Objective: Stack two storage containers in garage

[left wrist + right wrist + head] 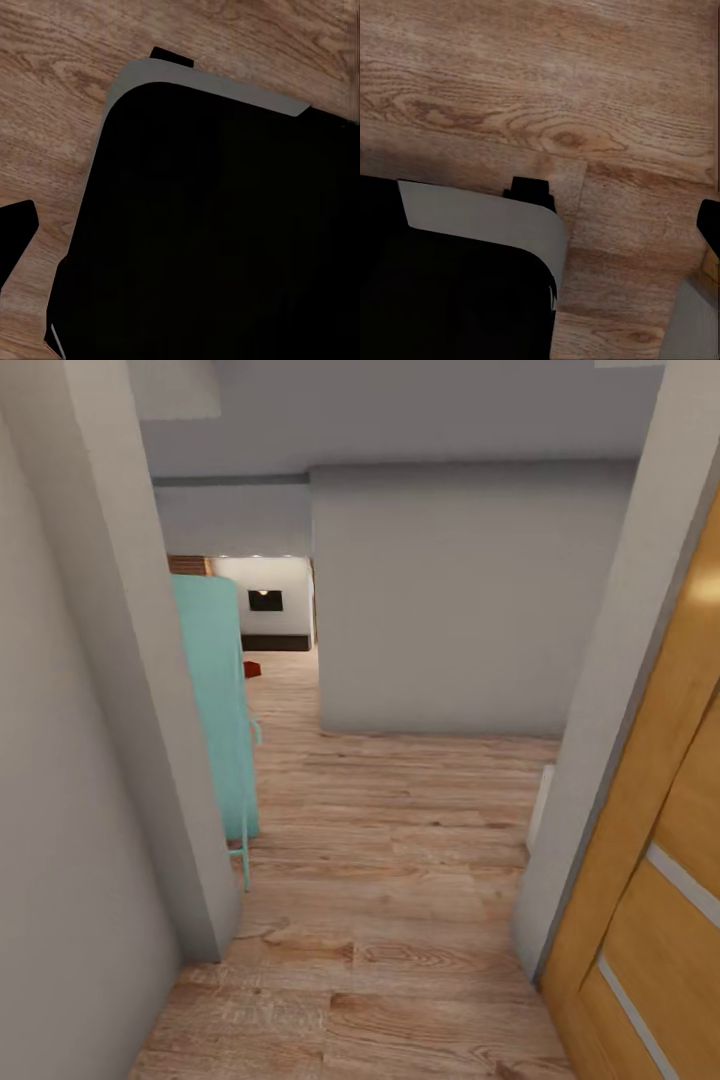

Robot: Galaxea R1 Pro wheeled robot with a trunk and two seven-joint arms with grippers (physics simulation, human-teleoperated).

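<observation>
Hallway — wood-plank floor [400, 880], grey walls [450, 600], teal cabinet [215, 690], oak door [660, 840]. Distant small red object [252, 669] — orientation unreadable. Both grippers' finger state: cannot tell.

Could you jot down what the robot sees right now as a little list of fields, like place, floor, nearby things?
place: narrow hallway between pale grey walls
floor: light wood planks
left side: turquoise cabinet past the wall corner
right side: open wooden door
far end: room with a small red object, too small to identify
wrist views: dark robot base over wood floor
grippers: state cannot be told
</observation>
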